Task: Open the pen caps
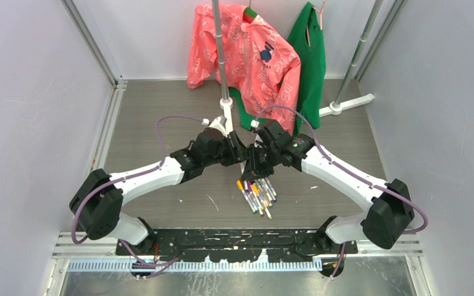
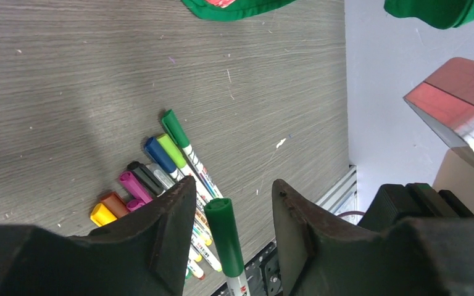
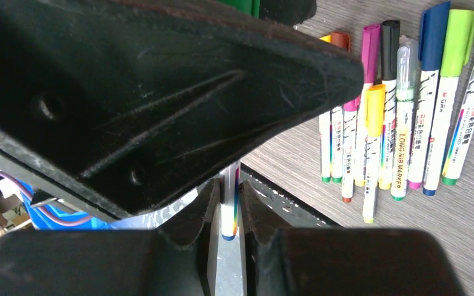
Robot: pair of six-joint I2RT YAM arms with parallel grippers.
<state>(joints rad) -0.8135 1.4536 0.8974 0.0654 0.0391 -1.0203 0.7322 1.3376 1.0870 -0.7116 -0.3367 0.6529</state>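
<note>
Pens (image 1: 257, 196) lie bunched side by side on the table (image 1: 160, 123), just below centre in the top view, with their coloured caps (image 2: 133, 184) on. One more, the raised pen (image 3: 229, 206), is held off the table just above the bunch in that frame. The right gripper (image 3: 228, 185) is clamped on its white barrel. Its green cap (image 2: 224, 237) points in between the fingers of the left gripper (image 2: 233, 184), whose jaws stand partly apart, with a gap showing on either side of the cap.

Bare table runs left and right of the bunch out to the grey walls (image 1: 31, 123). Toward the bottom of the frame it ends not far from the bunch at the black base plate (image 1: 234, 240) under the arms. The two arms slant in from lower left and lower right, fencing the bunch on both sides.

Toward the top, a rack pole (image 1: 221, 55) comes down right behind the grippers. A pink garment (image 1: 244, 52) and a green garment (image 1: 311, 61) hang there, the green fabric reaching the table. The rack's white foot (image 1: 349, 105) lies at upper right.
</note>
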